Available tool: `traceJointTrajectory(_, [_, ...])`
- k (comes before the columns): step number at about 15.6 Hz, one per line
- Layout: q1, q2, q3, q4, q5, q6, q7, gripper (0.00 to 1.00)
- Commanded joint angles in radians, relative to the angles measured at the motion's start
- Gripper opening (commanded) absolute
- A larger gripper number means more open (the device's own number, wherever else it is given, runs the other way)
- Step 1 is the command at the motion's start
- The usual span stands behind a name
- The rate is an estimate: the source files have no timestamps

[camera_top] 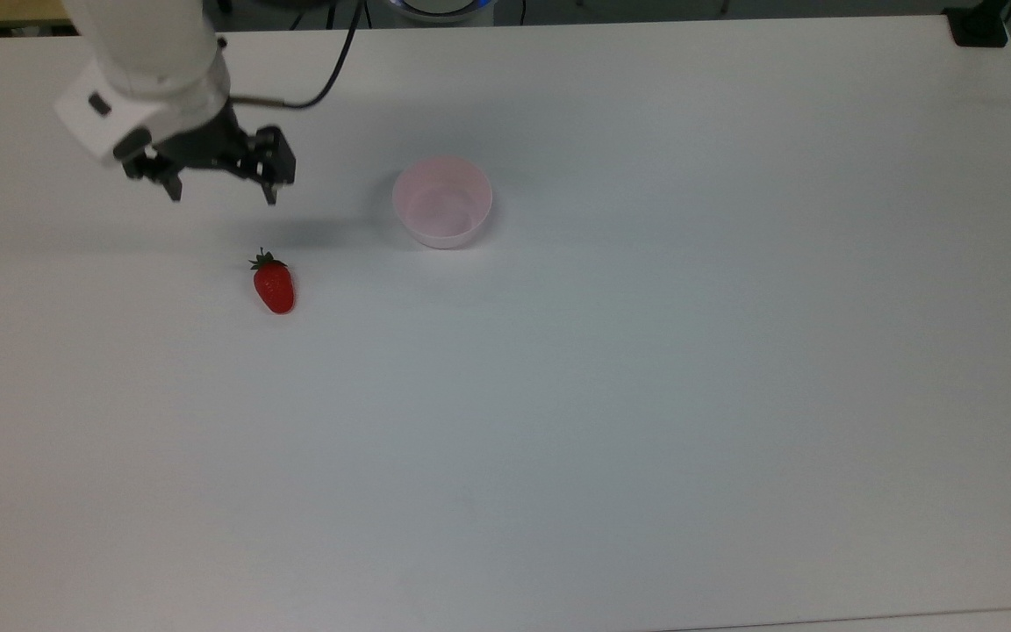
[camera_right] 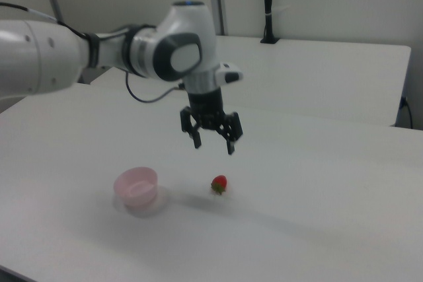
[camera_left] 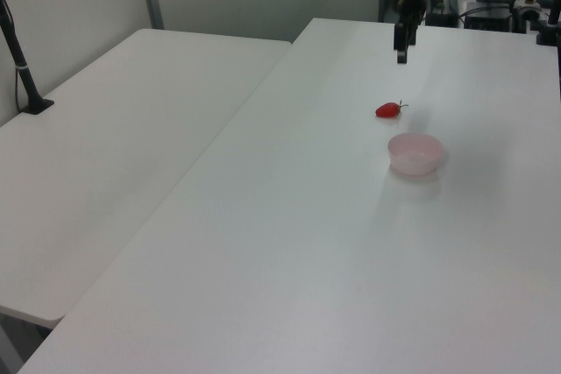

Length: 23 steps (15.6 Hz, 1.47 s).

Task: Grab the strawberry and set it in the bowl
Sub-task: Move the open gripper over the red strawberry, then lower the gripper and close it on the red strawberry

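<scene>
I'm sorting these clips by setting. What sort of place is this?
Probably a robotics lab: a robot arm works over bare white tables, camera posts are clamped at the edges, and the only props are a strawberry and a bowl.

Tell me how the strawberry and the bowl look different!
The strawberry is bright red with a green leafy cap; the bowl is pale pink all over. The strawberry is small and long, lying on its side, while the bowl is round, wider, and stands upright and empty. In the top view, the strawberry lies nearer the open pincer than the bowl does. Both rest on the white table, apart from each other and untouched.
</scene>
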Motion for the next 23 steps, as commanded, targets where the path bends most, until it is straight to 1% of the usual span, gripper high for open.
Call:
traceJointTrajectory(1, [-0.004, 0.089, 0.001, 0.001, 0.001, 0.081, -0.021, 1.00])
traceJointTrajectory(4, [-0.001, 0.143, 0.007, -0.001, 0.003, 0.114, -0.012, 1.00])
traceJointTrajectory(5, [-0.001, 0.153, 0.007, -0.002, 0.001, 0.132, -0.010, 0.95])
traceJointTrajectory(6, [0.000, 0.164, 0.008, -0.002, 0.003, 0.143, -0.010, 0.84])
traceJointTrajectory(8, [0.002, 0.176, 0.011, -0.004, 0.003, 0.152, -0.009, 0.81])
traceJointTrajectory(9, [0.006, 0.186, 0.012, -0.005, 0.003, 0.166, -0.007, 0.75])
traceJointTrajectory(12, [0.009, 0.196, 0.021, -0.008, 0.000, 0.181, -0.004, 0.74])
traceJointTrajectory(13, [0.009, 0.203, 0.027, -0.008, -0.004, 0.181, -0.004, 0.68])
traceJointTrajectory(14, [0.009, 0.204, 0.027, -0.008, -0.005, 0.183, -0.004, 0.67])
traceJointTrajectory(16, [0.009, 0.206, 0.028, -0.010, -0.007, 0.186, -0.004, 0.55])
traceJointTrajectory(18, [0.018, 0.204, 0.030, -0.010, -0.007, 0.183, -0.004, 0.38])
traceJointTrajectory(20, [0.020, 0.181, 0.030, -0.010, -0.007, 0.168, -0.004, 0.26])
traceJointTrajectory(23, [0.028, 0.118, 0.030, -0.013, -0.008, 0.079, -0.007, 0.25])
